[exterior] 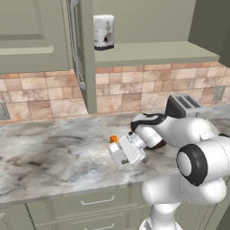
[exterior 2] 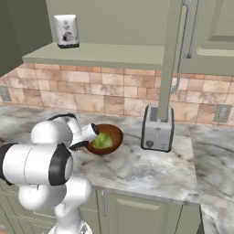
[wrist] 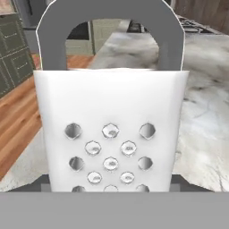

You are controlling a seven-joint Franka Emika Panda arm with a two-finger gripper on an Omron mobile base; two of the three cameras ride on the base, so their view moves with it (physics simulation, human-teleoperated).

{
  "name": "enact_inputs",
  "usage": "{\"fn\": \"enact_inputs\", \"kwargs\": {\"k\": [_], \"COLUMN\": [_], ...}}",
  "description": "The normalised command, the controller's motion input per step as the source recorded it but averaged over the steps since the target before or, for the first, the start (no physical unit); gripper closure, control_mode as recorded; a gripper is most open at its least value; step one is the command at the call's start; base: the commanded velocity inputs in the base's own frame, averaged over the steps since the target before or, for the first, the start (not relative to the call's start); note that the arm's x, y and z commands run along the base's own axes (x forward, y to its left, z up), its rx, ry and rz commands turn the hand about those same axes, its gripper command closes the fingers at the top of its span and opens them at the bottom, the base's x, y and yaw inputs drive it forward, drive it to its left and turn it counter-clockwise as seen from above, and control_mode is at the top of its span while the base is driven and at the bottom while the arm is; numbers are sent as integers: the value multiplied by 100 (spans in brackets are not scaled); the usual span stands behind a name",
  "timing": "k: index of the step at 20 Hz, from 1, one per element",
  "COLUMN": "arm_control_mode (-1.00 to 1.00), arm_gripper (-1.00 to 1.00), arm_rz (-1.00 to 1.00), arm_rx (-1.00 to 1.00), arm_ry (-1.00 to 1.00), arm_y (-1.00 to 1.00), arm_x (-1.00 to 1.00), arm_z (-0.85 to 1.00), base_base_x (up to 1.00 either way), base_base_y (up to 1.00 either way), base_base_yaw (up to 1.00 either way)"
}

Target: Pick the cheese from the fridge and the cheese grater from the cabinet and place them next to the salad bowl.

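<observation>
Spanning the scene, the marble counter (exterior: 54,152) bears the salad bowl (exterior 2: 112,132) and cheese (exterior: 113,139). Just beside them hangs the gripper (exterior: 117,157), fingers clamped on the cheese grater (wrist: 110,129); lowering carelessly could knock the small wedge away.

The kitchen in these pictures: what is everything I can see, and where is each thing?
cheese grater: one, silver-white with a grey loop handle, close in front of the hand camera, above the counter
cheese: one, small orange wedge, on the counter beside the end effector
salad bowl: one, brown with green lettuce, on the counter behind the arm
toaster: one, silver, on the counter right of the bowl
canister: one, white with dark marks, on the open cabinet's shelf
cabinet: one, sage-green, on the wall, door open
counter: one, grey marbled, over green drawers
end effector: one, white, low over the counter, seemingly closed on the grater
</observation>
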Motion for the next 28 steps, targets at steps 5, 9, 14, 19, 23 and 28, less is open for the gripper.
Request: {"fn": "enact_inputs", "kwargs": {"k": [5, 9, 14, 19, 23, 28], "arm_control_mode": [-100, -100, -100, -100, -100, -100], "arm_gripper": [100, 100, 100, 100, -100, -100], "arm_rz": [0, 0, -1, -3, -2, 0], "arm_rx": [0, 0, 0, 0, 0, 0], "arm_ry": [-4, -1, -2, 0, 0, 0], "arm_y": [0, -3, -13, -24, -24, -27], "arm_x": [0, -1, -3, 0, -5, -11], "arm_z": [-25, -26, -25, -22, -27, -26], "base_base_x": [0, 0, 0, 0, 0, 0], "base_base_y": [0, 0, 0, 0, 0, 0], "base_base_yaw": [0, 0, 0, 0, 0, 0]}}
